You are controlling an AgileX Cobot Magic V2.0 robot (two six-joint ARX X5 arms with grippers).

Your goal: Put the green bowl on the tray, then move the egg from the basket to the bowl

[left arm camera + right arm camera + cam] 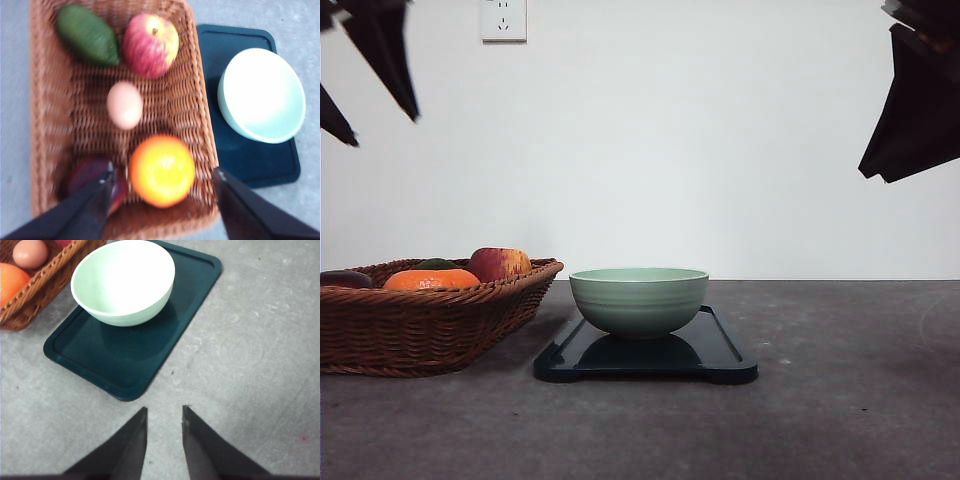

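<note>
The green bowl (638, 298) sits on the tray (720, 352), empty, so the first step looks done. The egg (124, 105) lies in the middle of the basket (197, 107), between the red apple (150, 45) and the orange (161, 170), with an avocado (87, 34) and a dark purple fruit (82, 177) in two of the corners.

My left hand (162, 182) hangs above the basket with its fingers spread wide and nothing held. My right hand (164, 415) hovers over the bare counter (250, 340) beside the tray, fingers apart by a narrow gap, also holding nothing.

The risk I see is the orange: it lies right between my left fingers, so a straight descent could catch it instead of the egg. Squeezing the egg too hard could crack it; too lightly, it may slip on the way to the bowl.
</note>
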